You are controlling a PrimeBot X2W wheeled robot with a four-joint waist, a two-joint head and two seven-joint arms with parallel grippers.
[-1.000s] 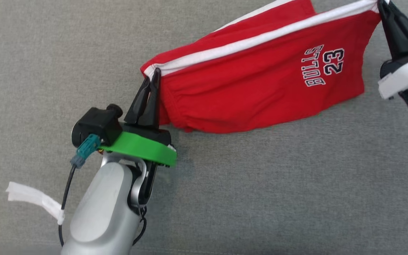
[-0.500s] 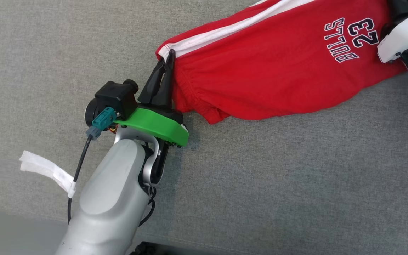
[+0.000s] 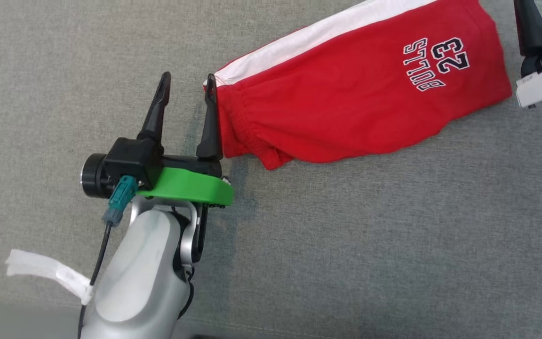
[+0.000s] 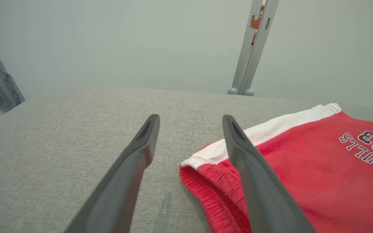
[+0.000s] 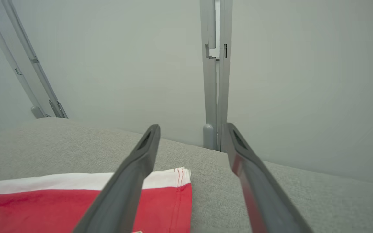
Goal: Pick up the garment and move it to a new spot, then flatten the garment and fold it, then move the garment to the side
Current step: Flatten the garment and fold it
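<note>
Red knit fabric with a white side band and the print BULLS 23 is seen in the head view: the garment (image 3: 346,103) is laid flat on the grey woven surface (image 3: 346,245), toward the upper right. The left gripper (image 3: 187,77) is spread wide and empty, one finger just beside the gathered waistband. A white tape tag (image 3: 45,273) is hung from its cable.

In the left wrist view, a grey metal post (image 4: 254,48) is shown behind the surface.

In the right wrist view, the right gripper (image 5: 192,127) is spread wide with nothing held, above the stitched hem corner.
</note>
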